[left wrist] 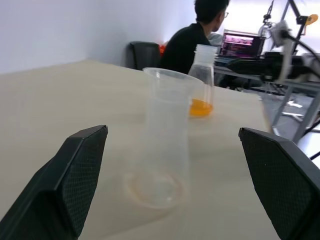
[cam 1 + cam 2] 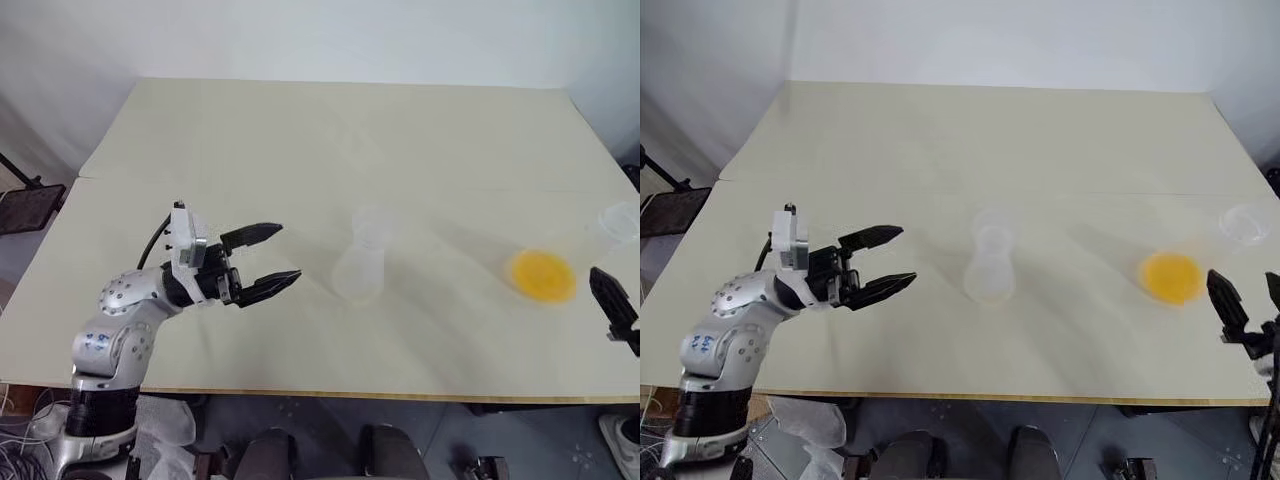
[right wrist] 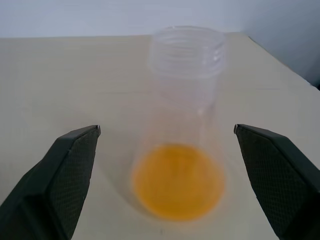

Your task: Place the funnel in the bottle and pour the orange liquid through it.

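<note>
Approach stage, as judged: nothing is gripped yet, and no funnel can be made out with certainty. Left gripper, jaws wide and empty, points toward 3 o'clock at the bottle at table centre. Flask holding the orange liquid stands further right, before the right gripper, also wide open and empty. Next move calls for the right gripper to grasp the flask of orange liquid.

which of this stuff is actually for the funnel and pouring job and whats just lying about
For the job:
- orange liquid, in its screw-neck flask
- empty clear flask mid-table, probably the one to fill
- left gripper and right gripper, both open

Just around:
- seated person and laptop beyond the table
</note>
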### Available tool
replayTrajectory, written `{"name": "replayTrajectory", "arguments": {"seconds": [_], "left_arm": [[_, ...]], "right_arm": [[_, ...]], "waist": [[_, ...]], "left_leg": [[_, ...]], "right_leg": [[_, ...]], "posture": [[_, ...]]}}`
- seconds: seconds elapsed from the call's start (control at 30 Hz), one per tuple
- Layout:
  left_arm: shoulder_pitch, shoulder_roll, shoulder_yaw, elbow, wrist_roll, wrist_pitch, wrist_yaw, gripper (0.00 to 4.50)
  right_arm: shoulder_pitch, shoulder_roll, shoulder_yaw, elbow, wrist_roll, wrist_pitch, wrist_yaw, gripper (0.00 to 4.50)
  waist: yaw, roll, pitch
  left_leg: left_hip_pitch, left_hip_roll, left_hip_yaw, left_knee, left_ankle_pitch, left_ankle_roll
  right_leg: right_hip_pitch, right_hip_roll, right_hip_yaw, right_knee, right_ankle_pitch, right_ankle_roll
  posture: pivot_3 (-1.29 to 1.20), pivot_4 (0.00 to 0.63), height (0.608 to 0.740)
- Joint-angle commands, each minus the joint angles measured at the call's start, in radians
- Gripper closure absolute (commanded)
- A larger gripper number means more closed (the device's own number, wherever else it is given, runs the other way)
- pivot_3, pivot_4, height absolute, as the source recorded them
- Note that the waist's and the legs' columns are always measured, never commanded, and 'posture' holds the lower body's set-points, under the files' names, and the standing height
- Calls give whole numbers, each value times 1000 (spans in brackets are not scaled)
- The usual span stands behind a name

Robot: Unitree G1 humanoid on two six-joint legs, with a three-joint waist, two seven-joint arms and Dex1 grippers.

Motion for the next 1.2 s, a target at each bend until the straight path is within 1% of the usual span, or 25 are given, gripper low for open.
{"name": "replayTrajectory", "arguments": {"seconds": [0.03, 0.2, 0.4, 0.5, 0.67, 0.9, 1.0, 1.13, 1.2], "left_arm": [[24, 13, 17, -77, -46, 22, 23, 38], [21, 24, 23, -84, -55, 36, 38, 38], [21, 27, 26, -100, -59, 40, 52, 38], [20, 23, 27, -107, -61, 37, 60, 38], [10, 18, 25, -102, -53, 25, 66, 38], [5, 15, 22, -98, -48, 13, 70, 38], [-2, 10, 23, -90, -48, 6, 71, 0], [-19, 6, 11, -70, -38, -6, 65, 0], [-26, 3, 4, -57, -30, -15, 61, 0]], "right_arm": [[-50, -34, -2, 31, 4, 34, -5, 0], [-170, -51, 26, 116, -17, 43, 8, 0], [-301, -90, 51, 283, -84, 14, 49, 0], [-344, -96, 70, 332, -106, 2, 88, 0], [-415, -94, 85, 421, -152, -44, 113, 0], [-473, -76, 93, 478, -190, -96, 136, 0], [-486, -68, 97, 487, -196, -109, 142, 612], [-496, -65, 107, 479, -197, -108, 156, 1974], [-504, -65, 109, 476, -198, -108, 154, 2023]], "waist": [[5, 0, 0], [10, 0, 0], [10, 0, 0], [10, 0, 0], [10, 0, 0], [10, 0, 0], [10, 0, 0], [10, 0, 0], [10, 0, 0]], "left_leg": [[0, 0, 0, 0, 0, 0], [0, 0, 1, 0, 0, 0], [0, 0, 1, 0, 0, 0], [0, 0, 1, 0, 0, 0], [0, 0, 2, 0, 0, 0], [-1, 0, 2, 0, 0, 0], [-1, 0, 2, 0, 0, 0], [-1, 0, 2, 0, 0, 0], [-1, 0, 2, 0, 0, 0]], "right_leg": [[0, 0, 0, 0, 0, 0], [0, 0, 0, -1, 0, 0], [0, 1, 0, -1, 0, 0], [0, 1, 0, -1, 0, 0], [0, 1, 0, -1, 0, 0], [0, 1, -1, -2, 0, 0], [0, 1, -1, -2, 0, 0], [0, 1, -1, -2, 0, 0], [0, 1, -1, -2, 0, 0]], "posture": [[0, 150, 740], [0, 150, 740], [0, 150, 740], [0, 150, 740], [0, 150, 740], [0, 150, 740], [0, 150, 740], [0, 150, 740], [0, 150, 740]]}}
